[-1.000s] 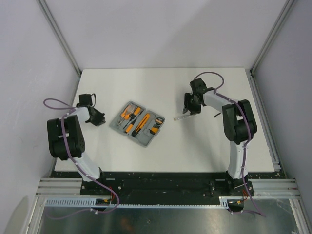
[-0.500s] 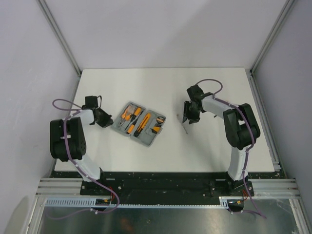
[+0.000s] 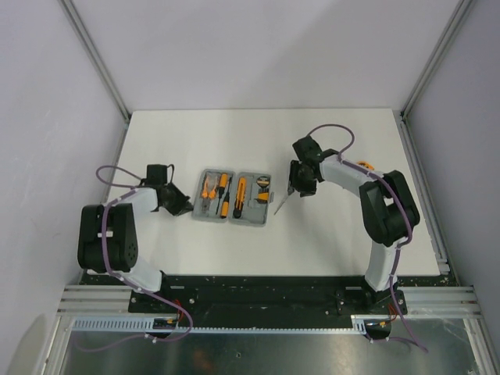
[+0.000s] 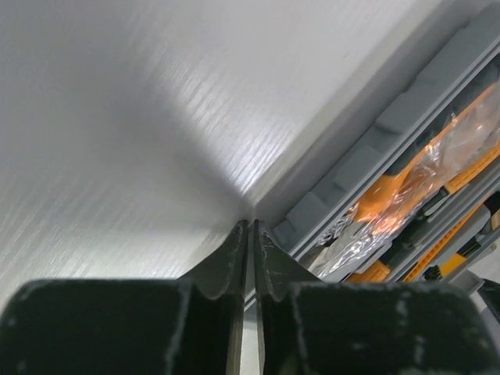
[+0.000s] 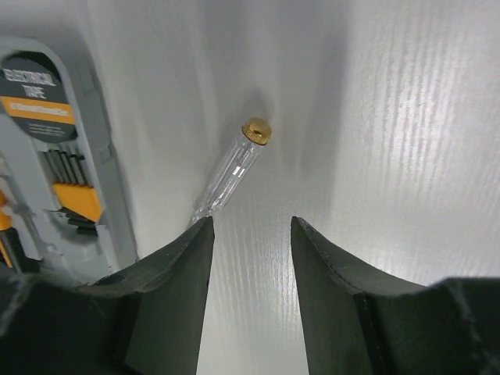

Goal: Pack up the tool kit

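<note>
The tool kit (image 3: 233, 198) lies open near the table's middle, a grey case with orange-and-black tools in its slots. My left gripper (image 3: 186, 208) is shut, and its tips (image 4: 250, 223) press against the case's left rim (image 4: 367, 148). A clear-handled screwdriver with a brass cap (image 5: 233, 173) lies loose on the table just right of the case (image 5: 47, 148), and it also shows in the top view (image 3: 280, 204). Open and empty, my right gripper (image 5: 251, 223) hovers over it (image 3: 294, 189). The left finger (image 5: 168, 266) covers the screwdriver's lower end.
The white table (image 3: 234, 141) is bounded by grey walls and slanted aluminium posts (image 3: 94, 58) at the back corners. A black rail (image 3: 266, 285) with the arm bases runs along the near edge.
The case has swung from a diagonal to square with the table edge and slid right, with my left gripper following against it. My right gripper moved slightly toward the near edge; the loose screwdriver turned.
</note>
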